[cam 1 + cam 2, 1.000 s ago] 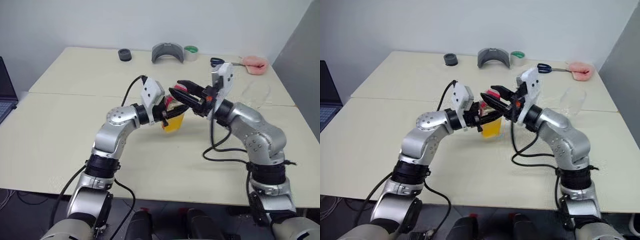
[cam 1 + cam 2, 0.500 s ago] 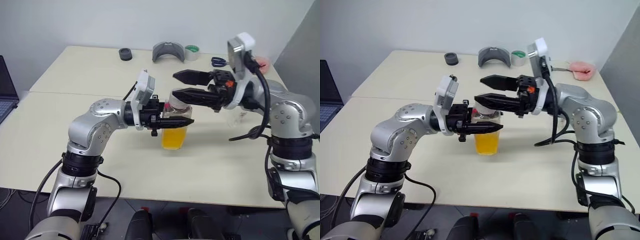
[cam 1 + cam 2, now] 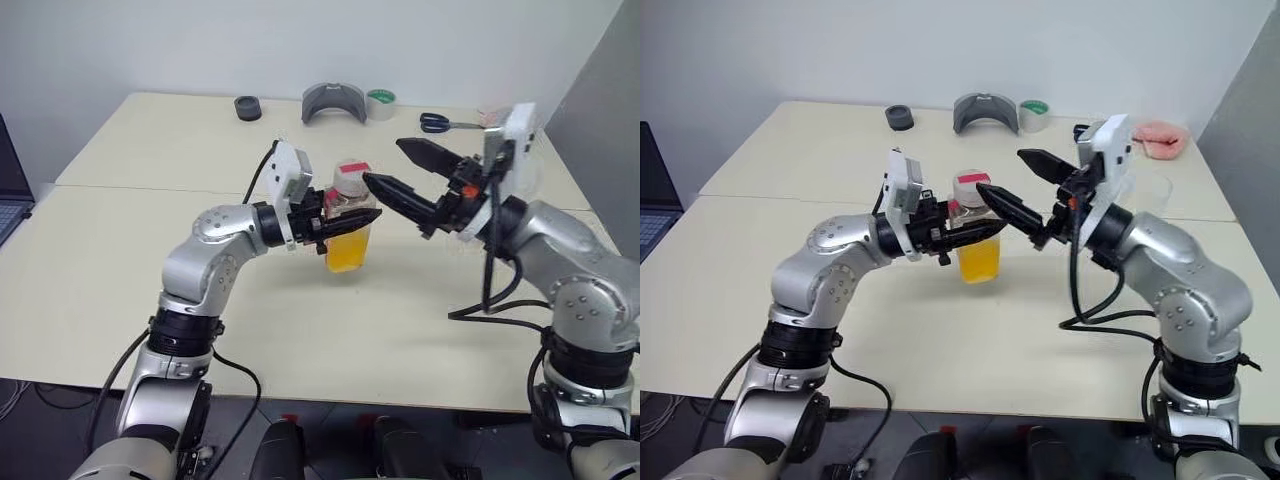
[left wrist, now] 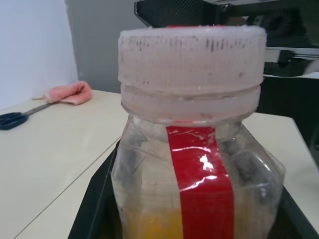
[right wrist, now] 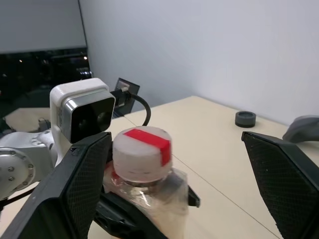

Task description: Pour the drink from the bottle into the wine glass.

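Bottle (image 3: 349,228), small and clear with a squarish body, is being held upright in the air above the middle of the pale tabletop (image 3: 140,260); we are taking it as our landmark. Its lower part is holding the drink (image 3: 979,262), a translucent orange-yellow liquid, and a red label strip (image 4: 202,172) is running up its side to a white cap (image 5: 141,153) with a red band across the top. The cap is sitting on the neck.

Our left claw (image 3: 970,228) is reaching in level from the left of the bottle and is clamping narrow around its body, just under the shoulder. Our right claw (image 3: 405,170) is hovering to the right of the bottle at cap height with its two black fingers (image 5: 84,186) spreading wide; one fingertip is lying just beside the cap, the other well above and behind it, and we cannot tell whether the nearer one is touching.

Wine glass (image 3: 1152,188), clear and hard to make out, is standing to the right of the bottle, partly behind our right arm.

Behind the bottle, along the far edge of the tabletop, we are seeing a black ring (image 3: 248,107), a grey curved object (image 3: 334,102), a green tape roll (image 3: 380,103), scissors (image 3: 440,123) and a pink cloth (image 3: 1160,138).
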Motion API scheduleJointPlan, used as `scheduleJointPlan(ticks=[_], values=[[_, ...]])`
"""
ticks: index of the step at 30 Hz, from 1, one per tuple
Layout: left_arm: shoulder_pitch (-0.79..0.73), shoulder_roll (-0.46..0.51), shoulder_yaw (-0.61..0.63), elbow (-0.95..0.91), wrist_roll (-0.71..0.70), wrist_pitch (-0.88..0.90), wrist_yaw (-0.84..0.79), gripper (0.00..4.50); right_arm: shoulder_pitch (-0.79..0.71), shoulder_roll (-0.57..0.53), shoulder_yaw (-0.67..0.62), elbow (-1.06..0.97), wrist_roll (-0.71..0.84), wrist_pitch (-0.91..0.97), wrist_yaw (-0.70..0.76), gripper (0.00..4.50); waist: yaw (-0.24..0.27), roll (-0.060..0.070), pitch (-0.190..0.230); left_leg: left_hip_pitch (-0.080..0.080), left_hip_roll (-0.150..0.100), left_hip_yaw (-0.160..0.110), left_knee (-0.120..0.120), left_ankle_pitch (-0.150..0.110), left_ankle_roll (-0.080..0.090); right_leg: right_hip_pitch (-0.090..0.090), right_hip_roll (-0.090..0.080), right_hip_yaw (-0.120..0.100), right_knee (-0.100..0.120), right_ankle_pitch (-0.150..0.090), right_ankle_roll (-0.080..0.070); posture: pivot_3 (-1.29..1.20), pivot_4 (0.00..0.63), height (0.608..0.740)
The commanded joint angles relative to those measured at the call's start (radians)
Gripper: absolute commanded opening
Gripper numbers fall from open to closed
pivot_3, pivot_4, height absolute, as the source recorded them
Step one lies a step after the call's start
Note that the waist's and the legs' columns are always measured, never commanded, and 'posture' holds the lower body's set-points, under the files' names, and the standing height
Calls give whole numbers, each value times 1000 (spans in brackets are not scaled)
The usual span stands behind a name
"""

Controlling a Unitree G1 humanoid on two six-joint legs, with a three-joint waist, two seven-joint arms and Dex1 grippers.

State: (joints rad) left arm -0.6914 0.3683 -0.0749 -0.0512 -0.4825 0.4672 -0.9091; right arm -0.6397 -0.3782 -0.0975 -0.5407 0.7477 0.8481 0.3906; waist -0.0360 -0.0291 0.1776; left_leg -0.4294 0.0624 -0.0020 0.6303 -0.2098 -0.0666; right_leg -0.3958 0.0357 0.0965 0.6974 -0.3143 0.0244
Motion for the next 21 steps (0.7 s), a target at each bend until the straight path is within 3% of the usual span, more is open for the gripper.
scheduleJointPlan(ticks=[1,21], values=[[-3,-23,0,-25,18,-43,28,1798,3,38,26,-61,-9,-22,-61,4459,1,0,0,-1,0,0,0,0,0,-1,0,0,0,0,0,0,150,740],[4,-13,-25,-42,44,-57,16,1798,-6,44,77,-23,-11,-32,-14,4459,2,0,0,-3,0,0,0,0,0,-3,0,0,1,0,0,0,150,740]])
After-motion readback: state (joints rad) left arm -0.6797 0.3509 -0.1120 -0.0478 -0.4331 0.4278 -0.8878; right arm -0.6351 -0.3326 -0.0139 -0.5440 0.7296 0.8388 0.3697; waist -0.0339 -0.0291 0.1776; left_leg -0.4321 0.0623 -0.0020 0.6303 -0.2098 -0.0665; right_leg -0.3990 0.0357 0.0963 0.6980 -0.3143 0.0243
